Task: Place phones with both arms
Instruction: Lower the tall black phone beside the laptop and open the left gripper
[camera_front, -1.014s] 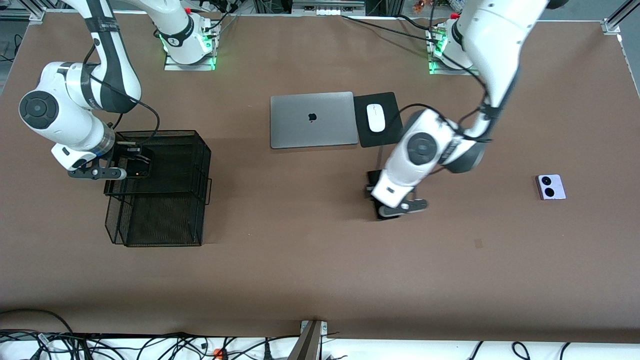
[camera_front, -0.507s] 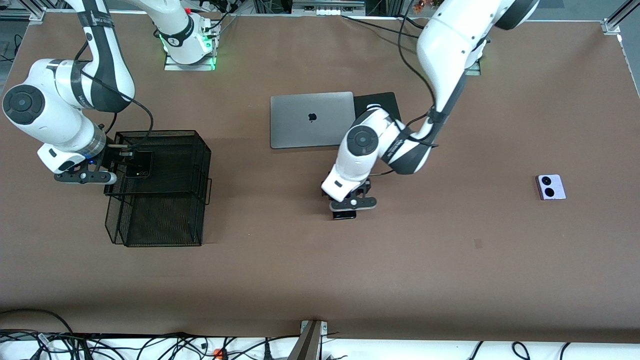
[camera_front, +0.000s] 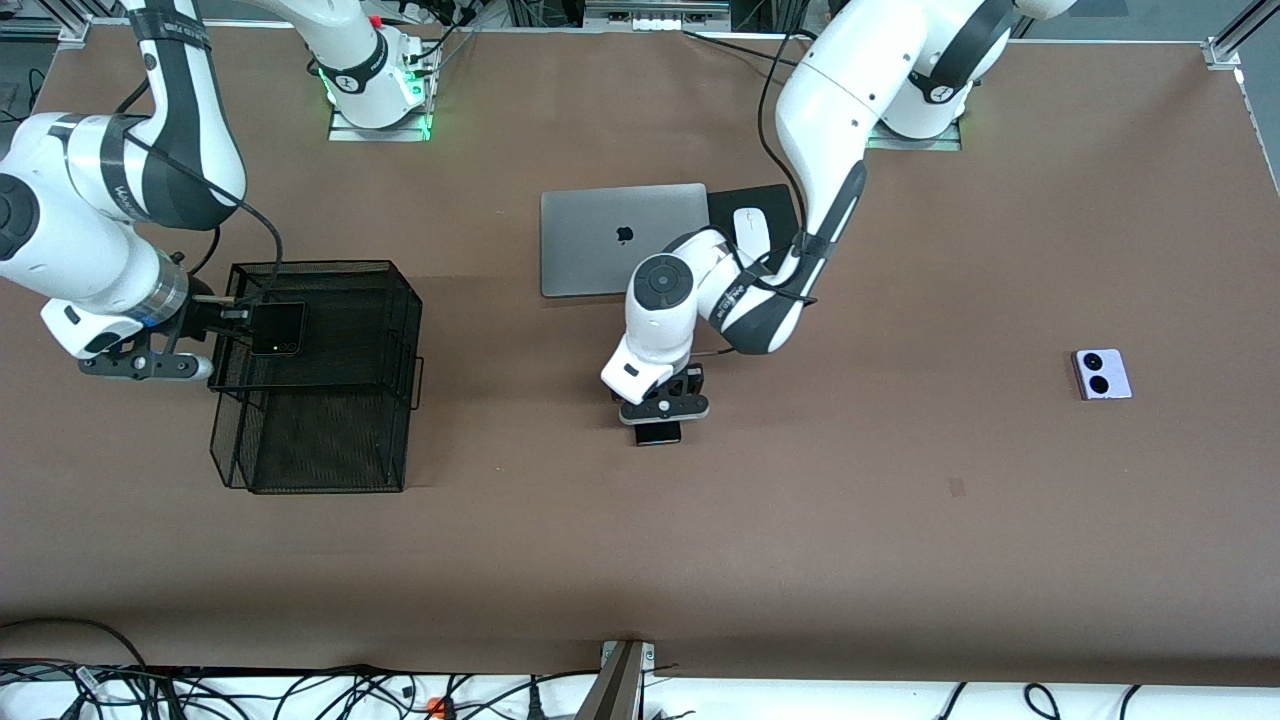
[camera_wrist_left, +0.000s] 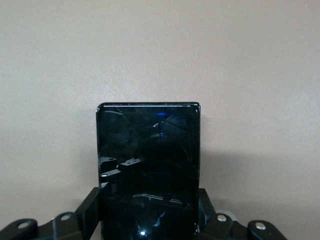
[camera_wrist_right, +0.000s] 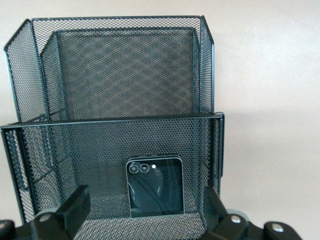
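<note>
Between the left gripper's closed jaws sits the slab phone, clamped by its two long edges, its free end jutting out past the fingertips with the dark glass face up toward the wrist camera. Gripper and phone hang over bare brown desk, near the middle of it and over a spot nearer the front camera than the grey laptop. A white mouse lies on a black pad just beside the laptop, partly covered by the left arm.

At the right arm's end of the desk, the right gripper has its jaws spread wide and holds nothing; it is at the edge of the upper tier of a black mesh basket. The black flip phone lies flat on that upper tier's floor, out past the spread fingers and apart from them, its two lenses at the end away from the gripper. The basket's lower tier lies nearer the front camera.

Toward the left arm's end, the lilac flip phone lies on the desk, well apart from both grippers.
</note>
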